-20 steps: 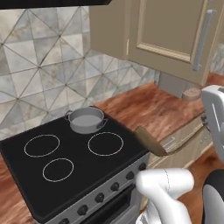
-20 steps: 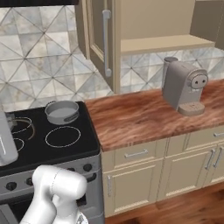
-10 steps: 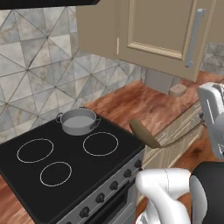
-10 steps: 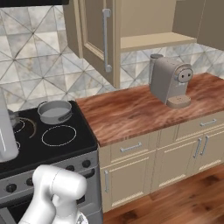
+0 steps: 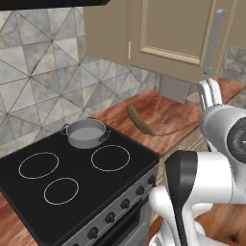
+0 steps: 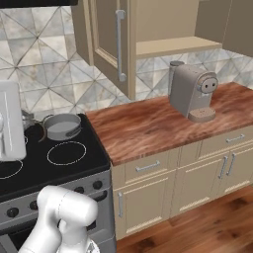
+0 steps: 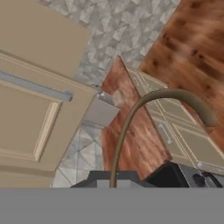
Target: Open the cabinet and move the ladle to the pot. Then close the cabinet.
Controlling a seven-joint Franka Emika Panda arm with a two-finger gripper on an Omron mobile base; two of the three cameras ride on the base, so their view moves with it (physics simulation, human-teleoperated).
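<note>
The robot's fingers point(image 7: 114, 186) are clamped on the thin handle of the ladle point(image 5: 138, 120), which hangs in the air in front of the stove point(image 5: 72, 185). The grey pot point(image 5: 85, 132) sits at the stove's back edge, well apart from the ladle's dark bowl. The cabinet point(image 6: 111, 42) door stands open above the desk, near a coffee machine point(image 6: 190, 91).
</note>
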